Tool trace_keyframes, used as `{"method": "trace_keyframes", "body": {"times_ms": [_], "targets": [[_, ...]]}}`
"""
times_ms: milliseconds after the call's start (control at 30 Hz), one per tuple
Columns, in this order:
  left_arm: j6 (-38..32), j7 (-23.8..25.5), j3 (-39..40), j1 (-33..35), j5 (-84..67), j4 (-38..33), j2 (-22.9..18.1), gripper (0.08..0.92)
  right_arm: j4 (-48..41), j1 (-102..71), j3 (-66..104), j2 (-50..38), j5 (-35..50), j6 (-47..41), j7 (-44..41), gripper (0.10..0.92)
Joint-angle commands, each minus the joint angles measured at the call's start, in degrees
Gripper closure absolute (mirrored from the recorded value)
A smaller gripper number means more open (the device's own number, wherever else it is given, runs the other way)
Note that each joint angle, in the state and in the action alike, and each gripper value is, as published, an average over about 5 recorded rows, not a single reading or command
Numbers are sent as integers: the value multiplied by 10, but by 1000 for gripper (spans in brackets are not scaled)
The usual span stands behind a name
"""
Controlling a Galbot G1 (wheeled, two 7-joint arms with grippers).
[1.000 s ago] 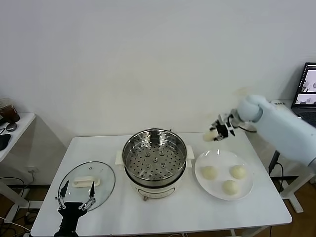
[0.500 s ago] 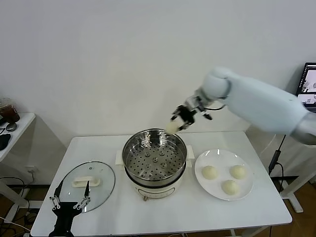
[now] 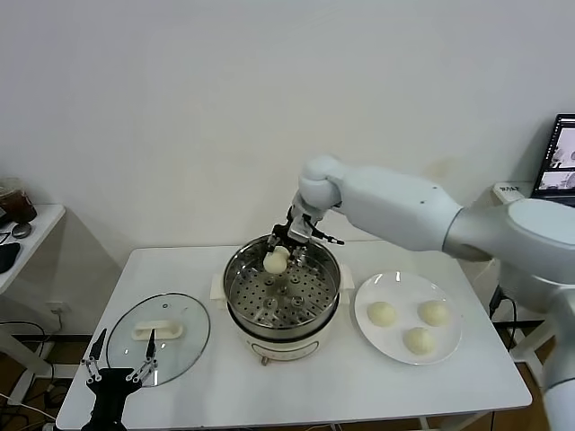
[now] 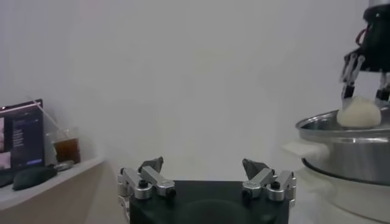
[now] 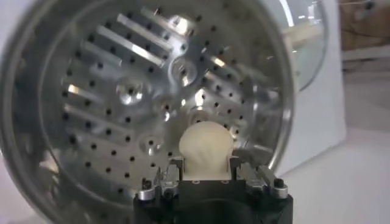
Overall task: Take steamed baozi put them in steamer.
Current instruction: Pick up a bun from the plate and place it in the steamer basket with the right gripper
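Now, right gripper [image 3: 278,254]: over the far part of the steamer, fingers pointing down and clamped on one baozi.
Held baozi [image 3: 275,261]: pinched between the two fingertips [image 5: 175,165], one on each side; it hangs at about rim height, above the perforated tray and not resting on it.
Steamer [image 3: 241,303]: straight below the right fingers, shiny steel pot on a white base, mid-table; in the right wrist view its holed tray [image 5: 116,91] fills the space beyond the held bun [image 5: 206,148].
Baozi on the plate: three remain, one nearest the steamer [image 3: 381,312], one on the far right [image 3: 434,312], one at the front [image 3: 419,339]; all well apart from the right fingers, on the robot's right of the steamer.
Plate [image 3: 395,285]: white, flat, just beside the steamer's right side.
Left gripper [image 3: 119,359]: raised well above the table's front left edge, fingers spread apart and holding nothing; its fingertips sit just in front of the glass lid.
Glass lid [image 3: 184,337]: lying flat on the table with a white handle [image 3: 158,330], just beyond the left fingers, left of the steamer.
Table [image 3: 314,382]: white, carrying steamer, plate and lid.
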Motion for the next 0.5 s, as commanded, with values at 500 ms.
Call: {"method": "trace_keyframes", "body": {"times_ms": [500], "targets": [[0,0,-2,-4,1,5,-3,177,-73,-57,39,46,-191,124,66,537]]}}
